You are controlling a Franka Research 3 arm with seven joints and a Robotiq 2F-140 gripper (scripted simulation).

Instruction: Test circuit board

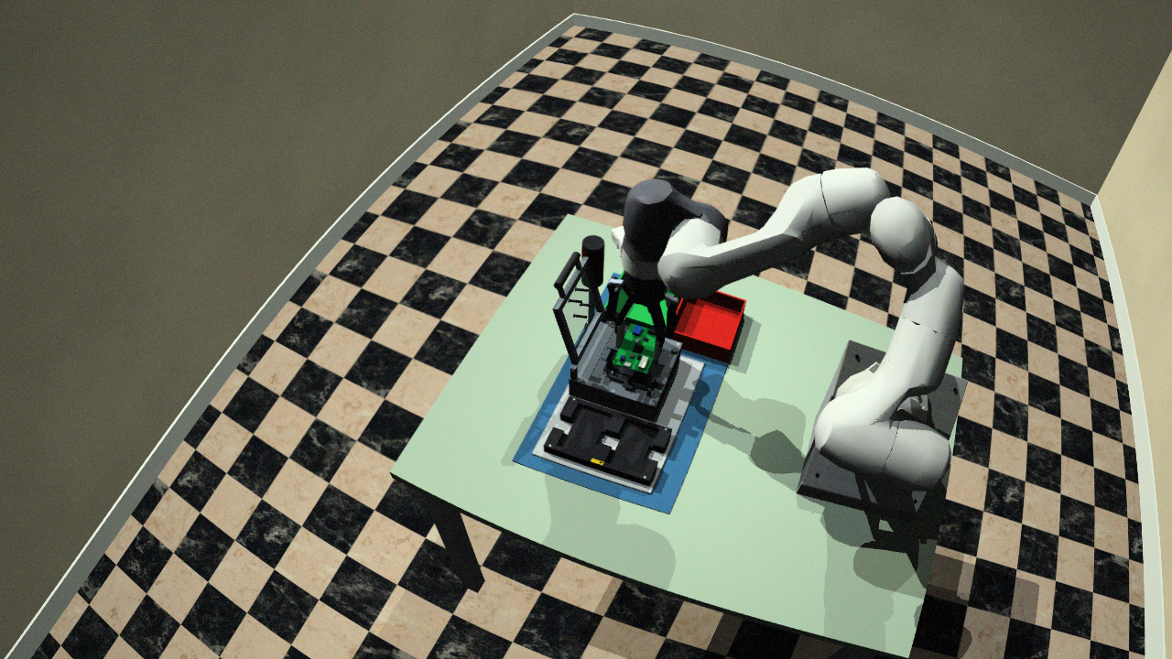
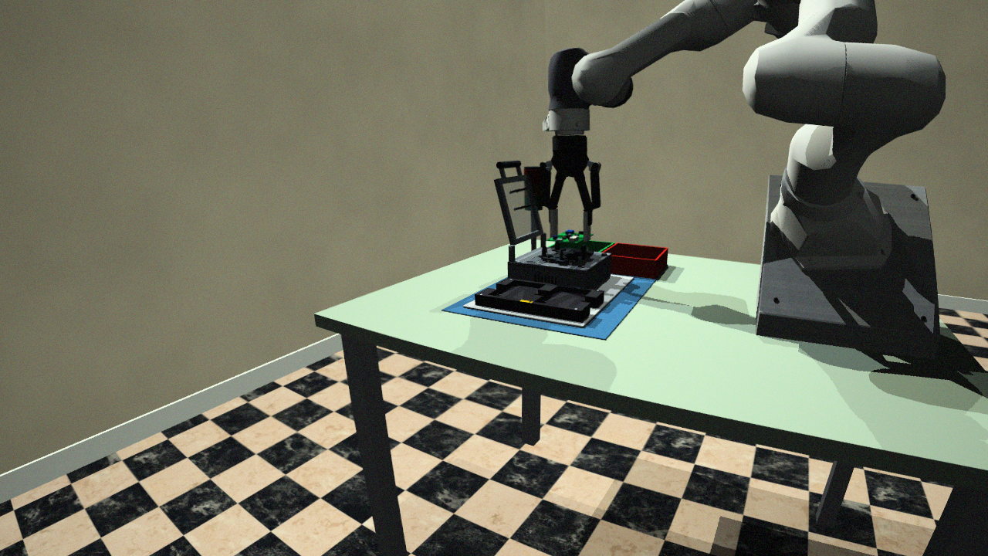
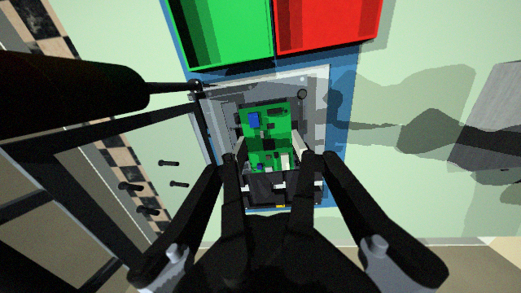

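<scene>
Toward the counter's (image 1: 770,524) far-left corner the dark signal tower (image 1: 591,249) stands unlit as far as can be made out, and just left of it the tester's lid (image 2: 519,207) is propped open, nearly upright, handle at the top. Next comes the tester (image 2: 560,271) itself, with the end effector (image 2: 570,232) hanging straight above its plate, fingers about half open and closed on the long edges of the circuit board (image 3: 269,136), which it holds level and face up, low over the plate. Judging from that, the step in hand is seating the board in the tester: the next move calls for a straight, slow descent so both pins enter the holes and the board meets the three posts, then a release before the lid is pressed. The white connector (image 3: 286,161) sits at the board's end nearer the wrist camera; whether that end faces the latch hook cannot be told, since the hook is not clearly made out. The pins and most posts are hidden under the board, and one round post (image 3: 301,94) shows past its far right corner. In front of the tester, toward the counter's near-left edge, lies the black tray (image 1: 608,447). Right of the tester, toward the far edge, the green bin (image 3: 221,32) is mostly covered by the arm in the top view, and the red bin (image 1: 709,325) stands beside it.
</scene>
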